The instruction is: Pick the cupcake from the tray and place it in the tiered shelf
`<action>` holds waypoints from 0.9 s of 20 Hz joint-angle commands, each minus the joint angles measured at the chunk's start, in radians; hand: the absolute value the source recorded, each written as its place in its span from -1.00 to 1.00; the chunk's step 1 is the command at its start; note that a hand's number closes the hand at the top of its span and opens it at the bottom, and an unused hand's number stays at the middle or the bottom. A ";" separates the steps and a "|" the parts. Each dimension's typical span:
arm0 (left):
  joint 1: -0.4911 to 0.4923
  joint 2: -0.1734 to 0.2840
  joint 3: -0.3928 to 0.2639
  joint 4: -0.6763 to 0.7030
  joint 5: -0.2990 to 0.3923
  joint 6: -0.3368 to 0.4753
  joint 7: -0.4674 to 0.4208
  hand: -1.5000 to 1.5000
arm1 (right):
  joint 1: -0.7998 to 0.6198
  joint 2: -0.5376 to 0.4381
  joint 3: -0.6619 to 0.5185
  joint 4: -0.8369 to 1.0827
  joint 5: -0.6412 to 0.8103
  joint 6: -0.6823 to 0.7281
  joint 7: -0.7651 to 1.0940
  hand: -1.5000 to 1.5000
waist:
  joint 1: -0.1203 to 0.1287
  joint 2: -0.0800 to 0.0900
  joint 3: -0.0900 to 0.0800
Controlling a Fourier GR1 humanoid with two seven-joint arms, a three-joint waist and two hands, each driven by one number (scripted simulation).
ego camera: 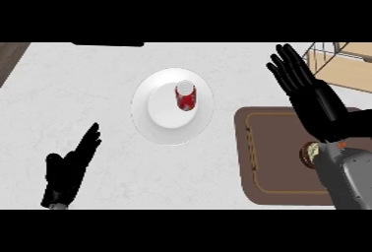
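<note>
The pale-topped cupcake (309,154) sits on the dark brown rectangular tray (272,147), half hidden by the right hand (314,98) stretched open and empty above it, while the left hand (67,170) rests open lower left

There is one view only, from the robot's head, looking steeply down on the counter (80,88). The white plate (172,129) lies near the middle, with both forearms entering from the lower edge.
</note>
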 commanded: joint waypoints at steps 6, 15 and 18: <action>-0.007 0.086 0.166 0.014 0.017 0.029 -0.062 0.00 | 0.020 -0.074 -0.171 0.135 0.357 -0.482 0.019 1.00 | -0.039 -0.032 -0.008; -0.038 0.106 0.204 0.069 0.086 -0.046 -0.051 0.00 | 0.155 0.081 -0.037 0.253 0.840 -1.045 0.288 -1.00 | -0.037 -0.027 -0.010; -0.009 0.097 0.201 0.097 0.081 -0.061 -0.098 0.00 | 0.172 0.075 -0.014 0.296 1.021 -1.081 0.456 -1.00 | -0.045 -0.031 -0.014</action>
